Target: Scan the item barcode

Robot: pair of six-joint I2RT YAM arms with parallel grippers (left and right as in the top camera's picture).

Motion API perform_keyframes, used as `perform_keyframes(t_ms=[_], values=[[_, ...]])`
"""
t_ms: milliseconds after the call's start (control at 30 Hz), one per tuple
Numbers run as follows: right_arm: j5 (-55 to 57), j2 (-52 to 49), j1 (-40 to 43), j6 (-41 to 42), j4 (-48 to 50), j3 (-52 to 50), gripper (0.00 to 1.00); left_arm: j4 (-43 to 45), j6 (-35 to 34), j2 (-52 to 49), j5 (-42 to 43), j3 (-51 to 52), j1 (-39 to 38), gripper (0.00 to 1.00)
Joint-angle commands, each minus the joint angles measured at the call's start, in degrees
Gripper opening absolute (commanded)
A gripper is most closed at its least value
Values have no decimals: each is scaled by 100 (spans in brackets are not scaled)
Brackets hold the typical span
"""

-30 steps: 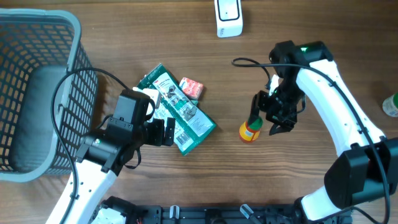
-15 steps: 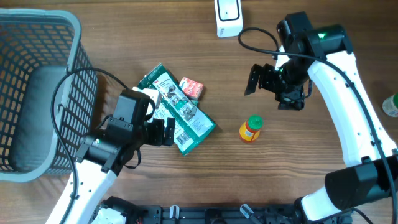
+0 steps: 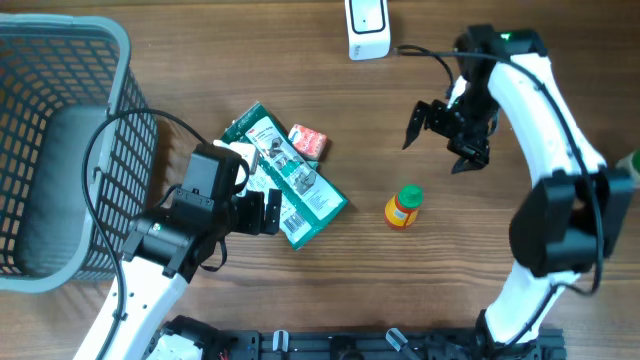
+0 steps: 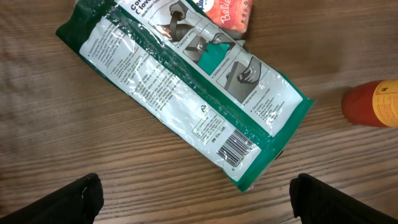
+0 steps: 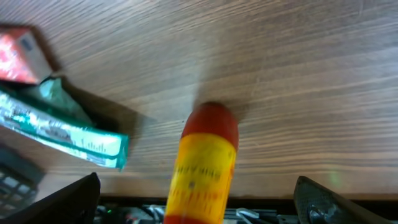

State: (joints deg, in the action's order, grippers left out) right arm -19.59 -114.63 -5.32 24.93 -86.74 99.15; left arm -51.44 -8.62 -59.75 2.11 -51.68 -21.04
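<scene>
Wooden counter (image 3: 200, 60) is seen from above, with a gray mesh basket (image 3: 70, 28) set at its left edge. Right arm (image 3: 540, 110) is held between white scanner (image 3: 367, 28) and bottle (image 3: 403, 207), right fingers (image 5: 317, 205) spread wide, nothing gripped. Left fingers (image 4: 74, 199) are spread wide over green packet (image 4: 186, 99), barcode up. Bottle is seen resting on the counter, apart from both. Small red box (image 3: 308, 141) is pressed against the packet.
</scene>
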Motion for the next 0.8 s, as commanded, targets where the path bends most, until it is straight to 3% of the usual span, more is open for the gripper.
perform_keyframes(t_ms=[0, 167, 400, 767], values=[[-402, -111, 208, -721, -52, 59, 100, -4, 94, 0, 85, 15, 33, 100], [-474, -127, 227, -645, -264, 7, 100, -4, 92, 0, 83, 15, 33, 100], [-870, -302, 240, -208, 90, -1075, 100, -4, 94, 0, 85, 15, 33, 100], [-1740, -946, 138, -739, 90, -1497, 100, -4, 94, 0, 83, 15, 33, 100]])
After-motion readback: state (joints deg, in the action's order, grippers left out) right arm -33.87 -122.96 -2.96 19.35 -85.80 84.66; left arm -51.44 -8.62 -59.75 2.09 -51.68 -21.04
